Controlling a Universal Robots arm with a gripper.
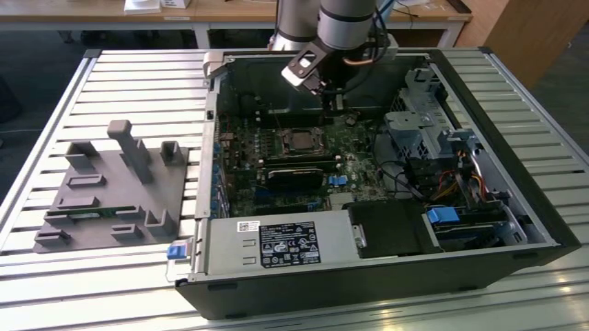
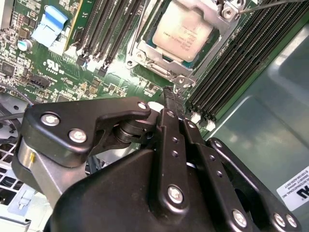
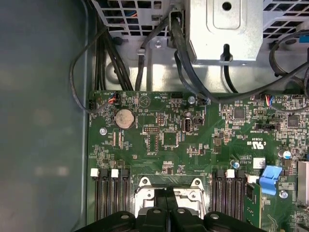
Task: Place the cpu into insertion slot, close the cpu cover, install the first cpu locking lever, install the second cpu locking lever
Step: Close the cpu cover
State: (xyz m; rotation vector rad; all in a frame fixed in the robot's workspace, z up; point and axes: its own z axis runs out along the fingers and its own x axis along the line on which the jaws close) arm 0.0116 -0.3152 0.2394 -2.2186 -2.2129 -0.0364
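Exterior view, left to right: a grey fixture [image 1: 115, 189] with upright blocks is seen on the slatted table [image 1: 55, 89]. Just beside it stands the open computer case [image 1: 368, 276], with the green motherboard [image 1: 244, 148] exposed inside. The insertion slot [image 1: 283, 140] is found near the middle of the board. The cpu [image 2: 182, 30] is seated in it, dull silver top up, with black memory slots [image 2: 104, 29] on either side. The cpu cover [image 2: 159, 62] appears to be lowered around the chip, which is framed by its square window. A thin locking lever [image 2: 270, 5] is seen past the far corner of the cover. The gripper [image 1: 335, 103] is held above the board, just to the exterior view's right of the slot. In both wrist views the gripper [image 2: 173, 96] [image 3: 167, 200] is shown with its fingers [image 2: 167, 145] pressed together, nothing held between them, and the tips near a corner of the cover. Furthest right, the grey drive cage [image 1: 414, 131] is noted.
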